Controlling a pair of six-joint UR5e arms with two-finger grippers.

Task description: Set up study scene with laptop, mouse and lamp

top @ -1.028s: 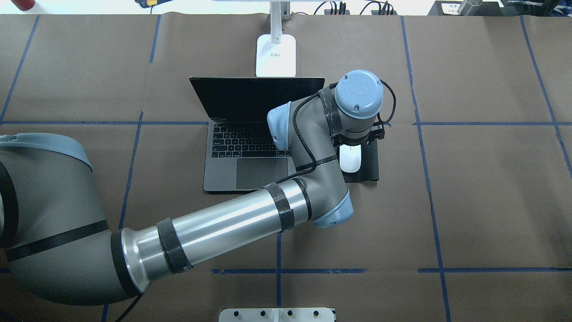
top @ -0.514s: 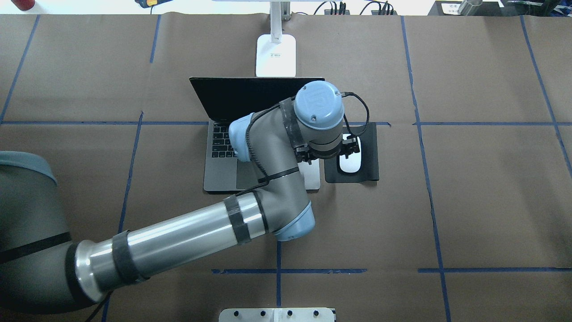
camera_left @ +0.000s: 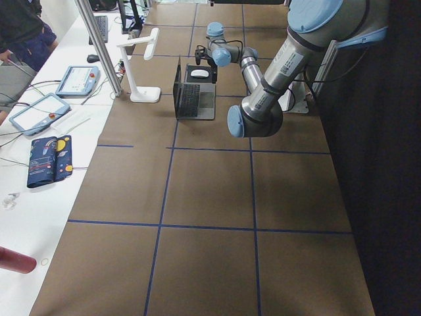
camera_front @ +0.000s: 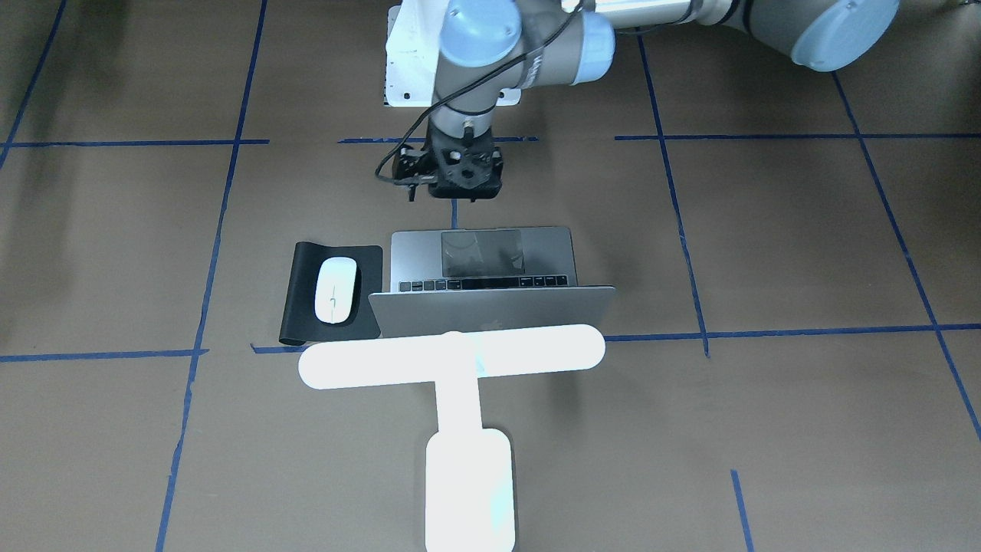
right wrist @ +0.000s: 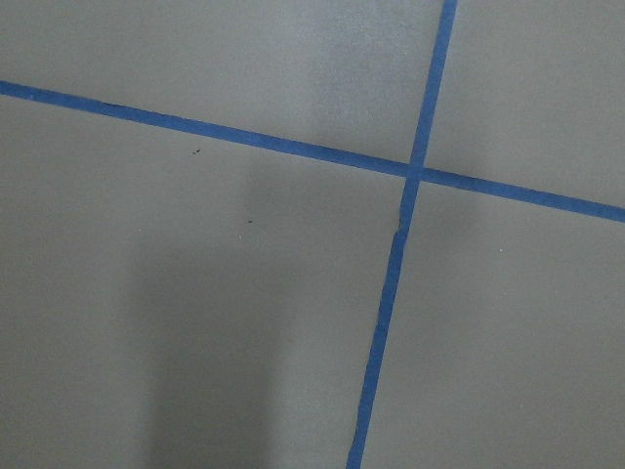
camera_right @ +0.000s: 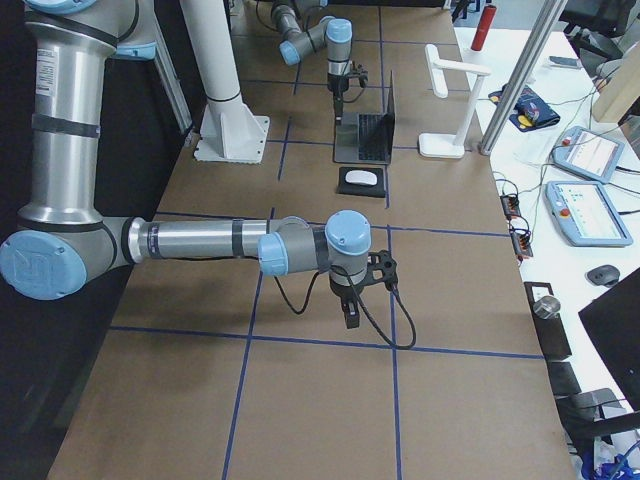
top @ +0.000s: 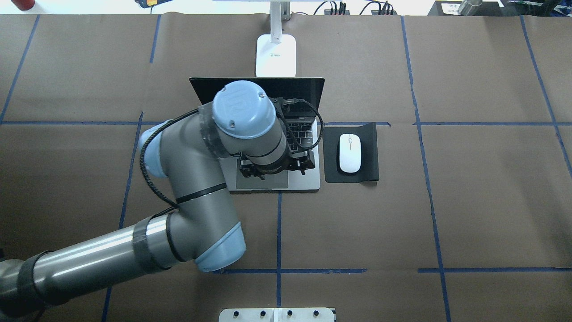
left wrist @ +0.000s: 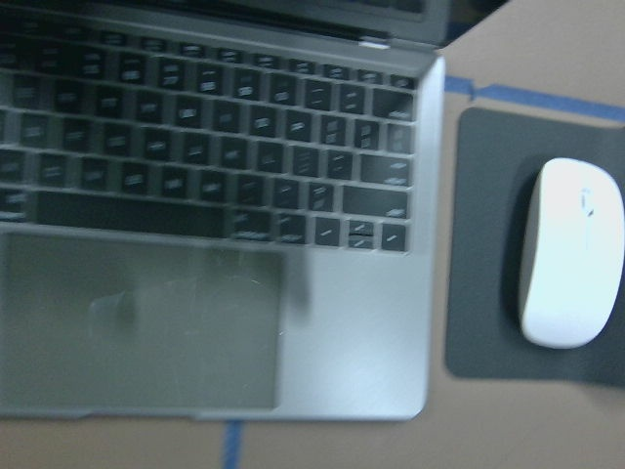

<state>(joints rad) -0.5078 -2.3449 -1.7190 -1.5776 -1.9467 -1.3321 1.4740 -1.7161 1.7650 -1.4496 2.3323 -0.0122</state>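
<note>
A robotics laboratory is indicated. The table [top: 491, 201] is covered in brown paper [top: 67, 67] and marked into a grid by blue tape lines [top: 491, 270], two of which are seen crossing directly beneath the jaws of the right gripper [camera_right: 350, 318]. A left arm [top: 187, 188] and a right arm [camera_right: 190, 240] of industrial make are installed, with a white pedestal [camera_right: 225, 90] set back from those jaws. On a white side bench [camera_left: 26, 217], well beyond the jaws of the left gripper [camera_front: 460, 192], two control pendants [camera_right: 588, 152] with red stop buttons and power strips [camera_right: 515, 215] are laid out. The bench is bordered by aluminium frame posts [camera_left: 99, 46], and a person [camera_left: 20, 26] is seen beside it.

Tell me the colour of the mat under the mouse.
Black mat, clearest in the overhead view.
</note>
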